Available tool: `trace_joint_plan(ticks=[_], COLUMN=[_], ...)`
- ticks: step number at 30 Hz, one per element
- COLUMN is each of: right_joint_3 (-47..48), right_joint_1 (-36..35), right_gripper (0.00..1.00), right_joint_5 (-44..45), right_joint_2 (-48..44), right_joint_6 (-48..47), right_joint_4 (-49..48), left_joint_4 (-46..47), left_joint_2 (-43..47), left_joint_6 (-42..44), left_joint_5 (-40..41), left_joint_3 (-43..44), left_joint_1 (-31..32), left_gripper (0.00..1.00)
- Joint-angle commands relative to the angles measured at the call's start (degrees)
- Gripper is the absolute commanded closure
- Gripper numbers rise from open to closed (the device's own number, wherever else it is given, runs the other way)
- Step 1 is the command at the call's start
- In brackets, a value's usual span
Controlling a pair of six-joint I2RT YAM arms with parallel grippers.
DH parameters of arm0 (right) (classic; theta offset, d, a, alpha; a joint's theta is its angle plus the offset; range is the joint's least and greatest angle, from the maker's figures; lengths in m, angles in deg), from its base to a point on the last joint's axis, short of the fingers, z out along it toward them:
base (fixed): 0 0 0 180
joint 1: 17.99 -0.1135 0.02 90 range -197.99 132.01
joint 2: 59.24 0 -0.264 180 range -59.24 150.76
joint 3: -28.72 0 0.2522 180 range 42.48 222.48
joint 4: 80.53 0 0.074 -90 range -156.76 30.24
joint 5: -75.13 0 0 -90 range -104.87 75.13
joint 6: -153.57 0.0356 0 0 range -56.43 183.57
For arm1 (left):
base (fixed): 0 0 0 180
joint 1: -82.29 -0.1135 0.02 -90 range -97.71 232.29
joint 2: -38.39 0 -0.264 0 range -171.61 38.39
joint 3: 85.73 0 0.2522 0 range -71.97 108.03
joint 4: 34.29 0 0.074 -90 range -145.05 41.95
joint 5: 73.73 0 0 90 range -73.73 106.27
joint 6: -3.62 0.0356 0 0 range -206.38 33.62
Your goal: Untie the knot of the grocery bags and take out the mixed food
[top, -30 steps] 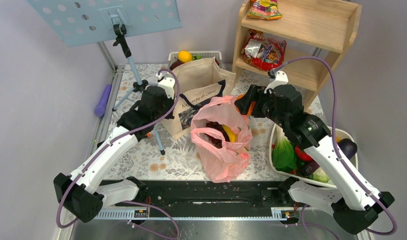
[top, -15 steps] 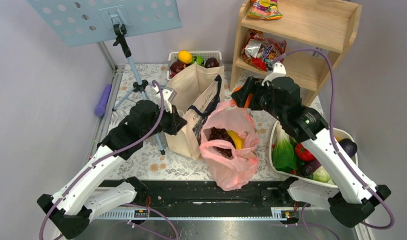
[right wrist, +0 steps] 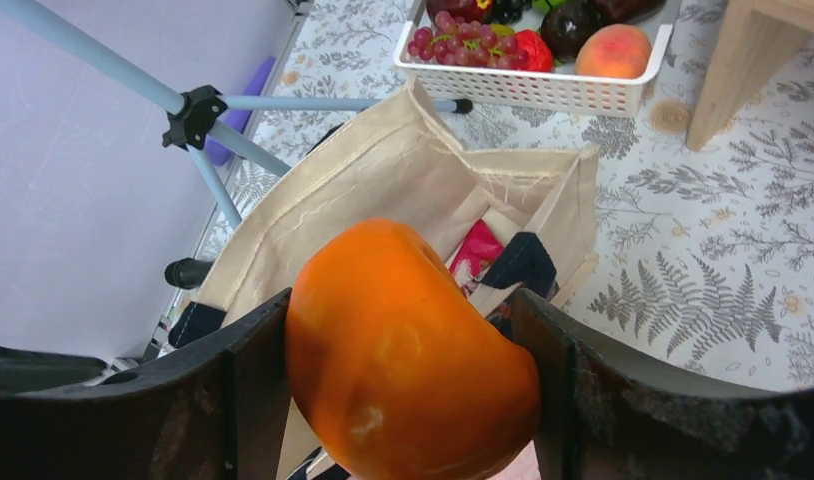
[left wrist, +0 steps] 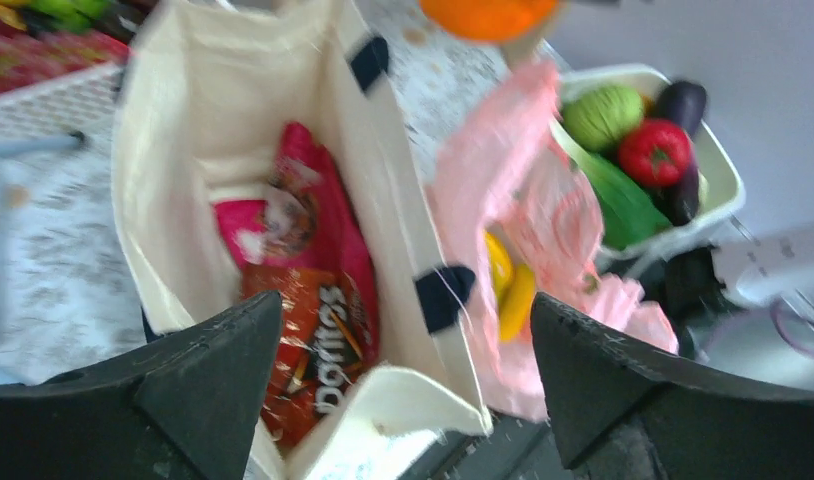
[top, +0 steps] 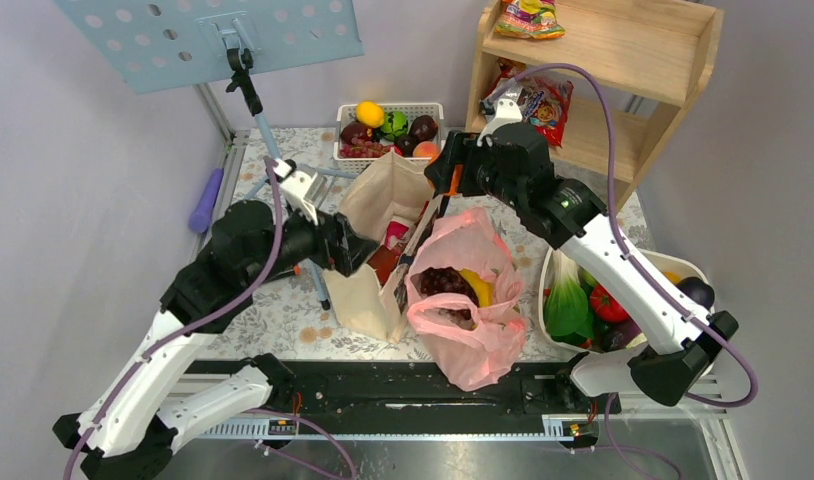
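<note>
The pink grocery bag point(top: 473, 340) stands mouth-open at the table's front, with dark grapes point(top: 441, 282) and a yellow banana point(top: 475, 286) inside. No knot shows on it. Beside it on the left sits the beige tote point(top: 368, 295), holding a magenta packet point(left wrist: 308, 200) and a red chip packet point(left wrist: 313, 350). My left gripper point(top: 353, 248) point(left wrist: 408, 310) hangs open over the tote's near rim, gripping nothing. My right gripper point(top: 443, 175) point(right wrist: 401, 310) is shut on an orange fruit point(right wrist: 413, 380), held above the tote's far end.
A white basket of fruit point(top: 423, 106) stands at the back. A wooden shelf point(top: 623, 60) with snack packets rises at the back right. A white tub point(top: 553, 262) of vegetables sits right of the pink bag. A tripod stand point(top: 268, 140) is at the left.
My left gripper drew the tote toward the front and then opened, letting it go. My right gripper carried the orange fruit left and back, from over the pink bag to over the tote.
</note>
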Motion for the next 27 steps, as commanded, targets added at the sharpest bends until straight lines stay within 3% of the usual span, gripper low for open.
trace_joint_plan(ticks=[1, 6, 11, 15, 17, 19, 21, 27], right_joint_3=[3.2, 2.1, 1.5, 1.9, 2.6, 3.8, 6.2, 15.7], right_joint_1=[-0.5, -0.6, -0.5, -0.5, -0.5, -0.5, -0.5, -0.1], right_gripper=[0.81, 0.81, 0.81, 0.81, 0.81, 0.8, 0.8, 0.8], right_joint_5=[0.3, 0.5, 1.2, 1.7, 1.8, 1.9, 2.1, 2.4], right_joint_2=[0.9, 1.0, 1.1, 1.9, 2.9, 4.3, 6.3, 14.9], right_joint_6=[-1.3, -1.4, -2.2, -3.1, -3.4, -3.9, -4.7, -6.6], right_joint_4=[-3.6, -4.0, -3.9, -3.8, -3.8, -3.7, -3.7, -2.5], left_joint_4=[-2.7, -2.6, -4.4, -3.2, -3.2, -3.2, -2.5, 1.8], left_joint_2=[-5.2, -14.1, -23.3, -26.0, -26.5, -25.7, -23.4, -10.1], left_joint_6=[4.7, 7.1, 6.1, 6.8, 7.6, 8.2, 8.5, 6.0], left_joint_5=[15.1, 25.4, 24.4, 23.3, 20.6, 18.8, 20.4, 28.6], left_joint_3=[7.5, 8.4, 9.5, 8.6, 8.1, 7.1, 5.3, -3.6], left_joint_1=[-1.3, -4.8, -10.7, -11.8, -12.2, -12.8, -13.3, -15.8], left_gripper=[0.06, 0.03, 0.07, 0.13, 0.34, 0.77, 1.0, 1.0])
